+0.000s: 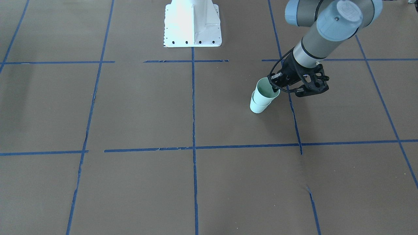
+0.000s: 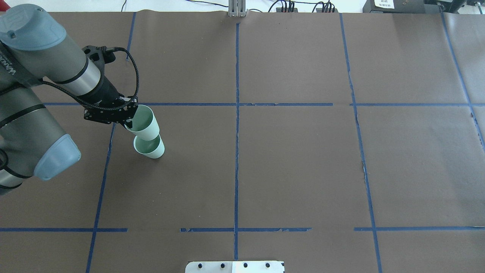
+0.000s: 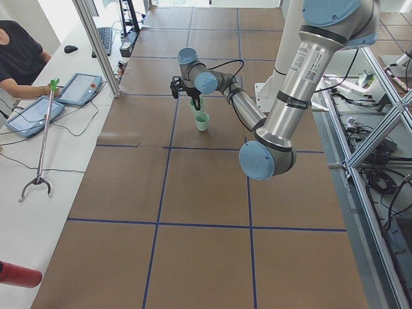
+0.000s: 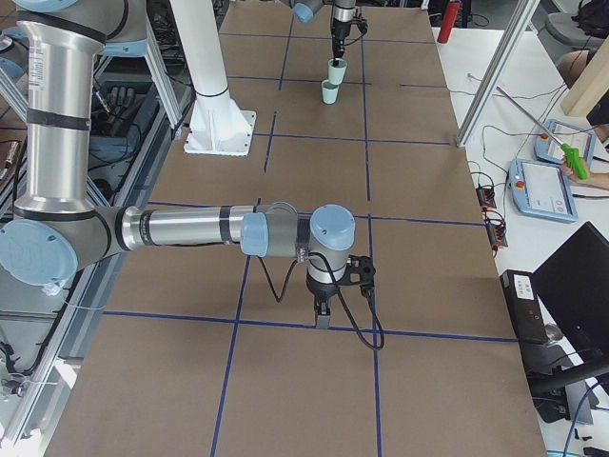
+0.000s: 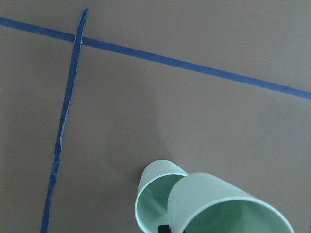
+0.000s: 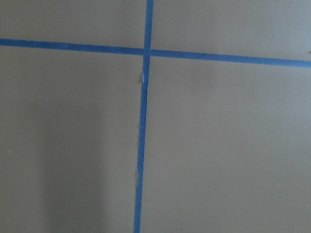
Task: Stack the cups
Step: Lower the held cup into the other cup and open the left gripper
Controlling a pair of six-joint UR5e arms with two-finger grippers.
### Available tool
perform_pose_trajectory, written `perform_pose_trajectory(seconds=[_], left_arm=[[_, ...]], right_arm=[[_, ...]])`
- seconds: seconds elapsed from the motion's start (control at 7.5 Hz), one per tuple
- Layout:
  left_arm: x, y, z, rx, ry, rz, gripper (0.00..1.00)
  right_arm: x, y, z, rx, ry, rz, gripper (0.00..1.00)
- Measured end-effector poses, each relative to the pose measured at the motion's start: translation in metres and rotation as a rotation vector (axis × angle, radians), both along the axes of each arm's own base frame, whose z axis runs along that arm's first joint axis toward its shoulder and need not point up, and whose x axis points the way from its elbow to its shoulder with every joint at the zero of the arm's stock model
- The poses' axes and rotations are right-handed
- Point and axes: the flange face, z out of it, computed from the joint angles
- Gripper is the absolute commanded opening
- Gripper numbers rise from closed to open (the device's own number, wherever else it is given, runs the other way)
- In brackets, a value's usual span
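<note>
Two pale mint-green cups show on the robot's left side of the brown table. The lower cup (image 2: 150,148) (image 1: 257,106) stands upright on the table. My left gripper (image 2: 128,122) (image 1: 275,85) is shut on the rim of the upper cup (image 2: 144,123) (image 1: 265,93) and holds it tilted, its base at the lower cup's mouth. I cannot tell whether the base is inside. The left wrist view shows the held cup (image 5: 218,201) overlapping the lower cup (image 5: 151,196). My right gripper (image 4: 324,319) points down near the table far from the cups; I cannot tell whether it is open.
Blue tape lines (image 2: 237,125) divide the table into squares. The white robot base (image 1: 192,24) stands at the table's robot-side edge. A side table with tablets (image 3: 80,89) and an operator lies beyond the far edge.
</note>
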Motion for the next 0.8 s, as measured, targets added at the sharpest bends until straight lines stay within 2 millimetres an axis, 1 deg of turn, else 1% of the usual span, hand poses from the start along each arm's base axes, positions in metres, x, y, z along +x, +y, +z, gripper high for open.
perform_pose_trajectory(seconds=[0.27, 0.53, 0.8], left_arm=[[-0.0007, 0.0018, 0.0073, -0.005, -0.008, 0.004, 0.0], [0.0, 0.0029, 0.0088, -0.007, -0.009, 0.008, 0.0], [0.0049, 0.0068, 0.0089, -0.008, -0.007, 0.02, 0.0]], right_arm=[[0.0, 0.0001, 0.0001, -0.001, 0.0, 0.0, 1.0], [0.0, 0.0001, 0.0001, -0.001, 0.0, 0.0, 1.0], [0.0, 0.0001, 0.0001, -0.001, 0.0, 0.0, 1.0]])
